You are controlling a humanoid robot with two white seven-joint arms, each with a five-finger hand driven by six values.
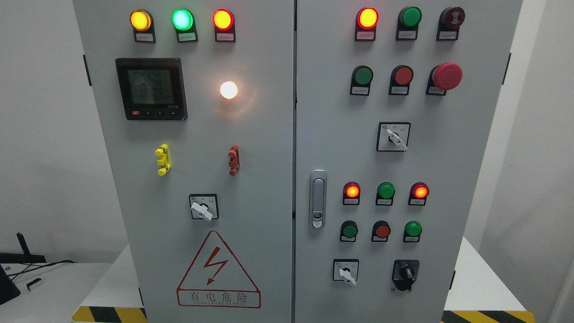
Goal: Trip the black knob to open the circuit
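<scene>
The black knob (406,274) sits at the lower right of the grey electrical cabinet's right door (448,179). Its small pointer stands roughly upright on a black square base. To its left is a white selector switch (346,271) with its lever pointing down and right. Neither of my hands nor any arm shows in the head view.
The cabinet front carries lit red, yellow and green lamps, push buttons, a red mushroom stop button (446,76), a meter display (151,88), a door latch handle (318,198) and a lightning warning triangle (218,271). Cables lie on a white surface (54,278) at lower left.
</scene>
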